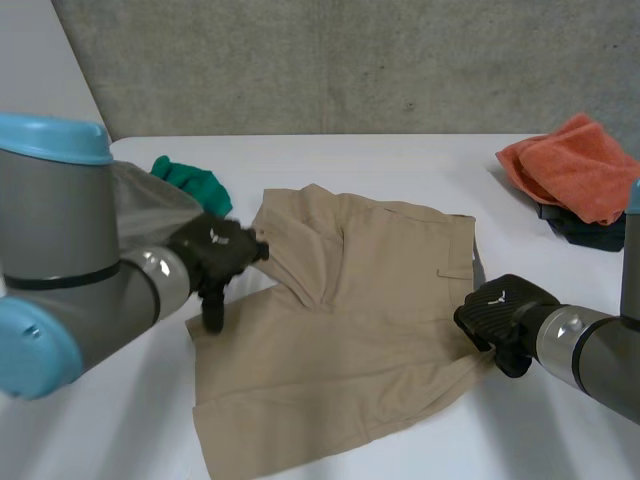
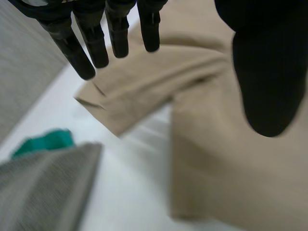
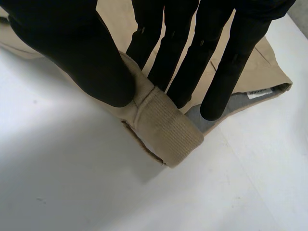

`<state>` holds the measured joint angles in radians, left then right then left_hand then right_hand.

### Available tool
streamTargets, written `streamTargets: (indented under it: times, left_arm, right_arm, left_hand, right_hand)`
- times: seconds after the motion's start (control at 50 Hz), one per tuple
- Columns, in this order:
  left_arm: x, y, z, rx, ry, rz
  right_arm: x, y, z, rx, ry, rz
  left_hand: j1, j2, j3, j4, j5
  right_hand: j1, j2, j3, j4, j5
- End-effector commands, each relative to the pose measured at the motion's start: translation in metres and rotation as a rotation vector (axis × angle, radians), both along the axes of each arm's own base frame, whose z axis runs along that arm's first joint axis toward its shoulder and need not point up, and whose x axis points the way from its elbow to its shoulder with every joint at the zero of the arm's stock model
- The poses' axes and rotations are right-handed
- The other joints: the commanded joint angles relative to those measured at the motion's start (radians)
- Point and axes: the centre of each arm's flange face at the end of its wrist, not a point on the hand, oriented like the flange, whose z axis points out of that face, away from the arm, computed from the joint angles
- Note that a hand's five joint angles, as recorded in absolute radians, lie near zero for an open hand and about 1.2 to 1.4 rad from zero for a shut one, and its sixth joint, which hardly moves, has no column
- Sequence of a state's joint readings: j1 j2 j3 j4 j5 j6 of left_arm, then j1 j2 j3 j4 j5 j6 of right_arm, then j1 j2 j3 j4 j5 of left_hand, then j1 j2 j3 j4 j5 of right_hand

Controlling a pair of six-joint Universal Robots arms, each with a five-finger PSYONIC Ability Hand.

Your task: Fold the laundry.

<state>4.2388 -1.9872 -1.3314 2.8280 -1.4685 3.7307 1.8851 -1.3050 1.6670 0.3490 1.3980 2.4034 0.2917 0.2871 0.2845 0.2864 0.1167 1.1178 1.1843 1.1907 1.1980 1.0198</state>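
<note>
Tan shorts (image 1: 350, 330) lie spread flat on the white table (image 1: 330, 160). My left hand (image 1: 215, 255) hovers over their left edge, beside a folded-over leg (image 2: 134, 91). Its fingers (image 2: 96, 43) are straight, the thumb stands apart, and nothing is between them. My right hand (image 1: 500, 315) is at the shorts' right edge, at the waistband. There the thumb (image 3: 72, 48) and the fingers pinch a rolled bit of the waistband (image 3: 163, 120), lifted slightly off the table.
A green cloth (image 1: 190, 182) and a grey cloth (image 1: 150, 200) lie at the back left, close to my left arm. An orange towel (image 1: 575, 165) rests on a dark garment (image 1: 590, 235) at the back right.
</note>
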Motion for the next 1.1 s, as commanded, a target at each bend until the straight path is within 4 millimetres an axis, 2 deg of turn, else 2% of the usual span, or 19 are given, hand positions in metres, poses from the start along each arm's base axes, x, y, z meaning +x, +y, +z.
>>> streamTargets:
  times: [0.02,0.2,0.36,0.44,0.46,0.52,0.6,0.7,0.8,0.82,0.84,0.88,0.92,1.0,1.04,1.1]
  left_arm:
    - [-0.03,-0.049,-0.018,-0.114,0.056,-0.031]
    - [-0.053,-0.092,-0.058,-0.147,-0.018,-0.057]
    - [-0.064,-0.103,-0.082,-0.166,-0.106,-0.068]
    - [-0.065,-0.105,-0.091,-0.178,-0.143,-0.048]
    - [-0.064,-0.107,-0.093,-0.191,-0.159,-0.037]
    - [-0.063,-0.109,-0.095,-0.212,-0.185,-0.015]
    - [-0.052,-0.108,-0.089,-0.226,-0.264,0.08]
    - [-0.025,-0.096,-0.086,-0.176,-0.429,0.259]
    - [-0.028,-0.081,-0.075,-0.155,-0.424,0.242]
    - [-0.029,-0.079,-0.072,-0.156,-0.411,0.236]
    - [-0.032,-0.074,-0.066,-0.149,-0.382,0.224]
    - [-0.033,-0.067,-0.051,-0.138,-0.334,0.221]
    - [-0.032,-0.062,-0.043,-0.127,-0.305,0.22]
    - [-0.022,-0.049,-0.009,-0.103,-0.188,0.263]
    - [-0.017,-0.043,0.002,-0.09,-0.145,0.273]
    - [-0.008,-0.025,0.019,-0.055,-0.071,0.274]
  right_arm:
    - [0.001,0.003,-0.006,0.002,-0.018,-0.012]
    - [-0.001,0.003,-0.012,-0.007,-0.021,-0.021]
    - [-0.007,0.001,-0.015,0.002,-0.023,-0.042]
    - [-0.009,0.0,-0.015,-0.004,-0.027,-0.052]
    - [-0.01,-0.001,-0.014,-0.011,-0.03,-0.053]
    - [-0.01,-0.001,-0.013,-0.019,-0.033,-0.055]
    - [-0.01,0.0,-0.01,-0.027,-0.036,-0.051]
    - [-0.005,0.008,-0.006,-0.026,-0.034,-0.029]
    - [0.001,0.018,-0.004,-0.019,-0.031,0.006]
    - [0.002,0.019,-0.004,-0.02,-0.031,0.01]
    - [0.004,0.02,-0.003,-0.023,-0.032,0.018]
    - [0.006,0.021,-0.003,-0.026,-0.037,0.024]
    - [0.007,0.021,-0.001,-0.029,-0.044,0.029]
    - [0.015,0.022,0.003,-0.031,-0.092,0.023]
    - [0.019,0.021,0.005,-0.028,-0.12,0.013]
    - [0.026,0.014,0.007,-0.025,-0.181,-0.014]
  left_hand:
    - [0.277,0.281,0.284,0.282,0.277]
    - [0.391,0.396,0.399,0.397,0.392]
    - [0.479,0.484,0.487,0.485,0.48]
    - [0.837,0.841,0.844,0.842,0.837]
    - [1.102,1.107,1.109,1.107,1.102]
    - [1.105,1.109,1.112,1.11,1.105]
    - [1.105,1.109,1.112,1.11,1.105]
    - [1.105,1.109,1.112,1.11,1.105]
    - [1.105,1.109,1.112,1.11,1.105]
    - [1.038,1.043,1.045,1.043,1.039]
    - [0.485,0.49,0.492,0.49,0.486]
    - [-0.117,-0.113,-0.11,-0.112,-0.117]
    - [-0.117,-0.113,-0.11,-0.112,-0.117]
    - [-0.117,-0.113,-0.11,-0.112,-0.117]
    - [-0.117,-0.113,-0.11,-0.112,-0.117]
    - [-0.117,-0.113,-0.11,-0.112,-0.117]
  right_hand:
    - [0.278,0.212,0.206,0.198,0.202]
    - [0.278,0.212,0.206,0.198,0.202]
    - [0.278,0.212,0.206,0.198,0.202]
    - [0.278,0.212,0.206,0.198,0.202]
    - [0.278,0.212,0.206,0.198,0.202]
    - [0.278,0.212,0.206,0.198,0.202]
    - [0.278,0.212,0.206,0.198,0.202]
    - [0.278,0.212,0.206,0.198,0.202]
    - [0.278,0.212,0.206,0.198,0.202]
    - [0.278,0.212,0.206,0.198,0.202]
    - [0.278,0.212,0.206,0.198,0.202]
    - [0.278,0.212,0.206,0.198,0.202]
    - [0.278,0.212,0.206,0.198,0.202]
    - [0.278,0.212,0.206,0.198,0.202]
    - [0.278,0.212,0.206,0.198,0.202]
    - [0.278,0.212,0.206,0.198,0.202]
